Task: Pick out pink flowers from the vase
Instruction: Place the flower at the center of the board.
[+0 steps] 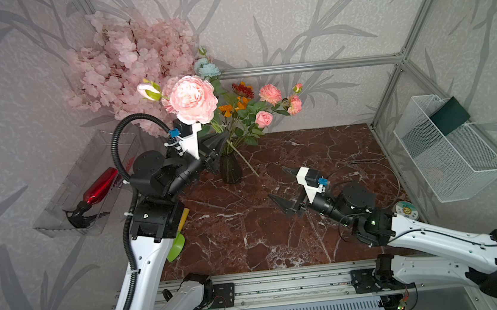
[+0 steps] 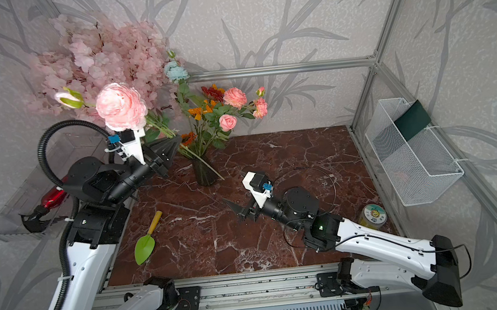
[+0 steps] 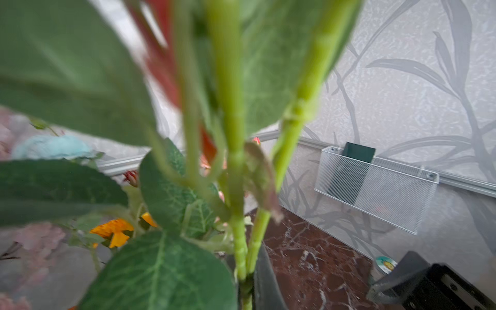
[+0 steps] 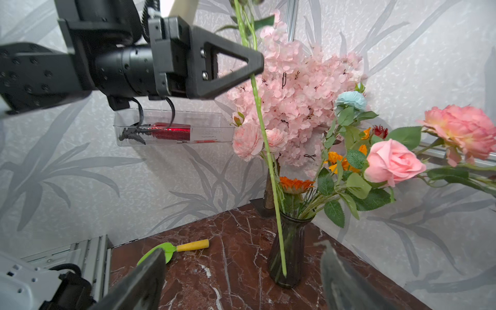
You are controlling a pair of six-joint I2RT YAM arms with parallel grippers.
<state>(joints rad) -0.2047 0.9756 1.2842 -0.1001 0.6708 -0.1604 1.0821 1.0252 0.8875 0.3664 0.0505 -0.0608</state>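
The vase (image 4: 288, 255) is smoky ribbed glass, glossy, standing on a polished marble-look tabletop (image 1: 319, 161) veined white. My left fingers (image 4: 228, 47), above the vase, are matt black plastic. The pink flower stem (image 4: 264, 134) between them looks like waxy plastic.

Green trowel (image 2: 145, 249) flat on marble table (image 2: 249, 242); red spray bottle (image 1: 101, 187), apparently, in clear bin (image 1: 49, 226).

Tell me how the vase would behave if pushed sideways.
The vase is small and carries a wide, leaning bouquet, so it probably tips easily. Its glass may slide on the polished table. Likely fragile if it falls.
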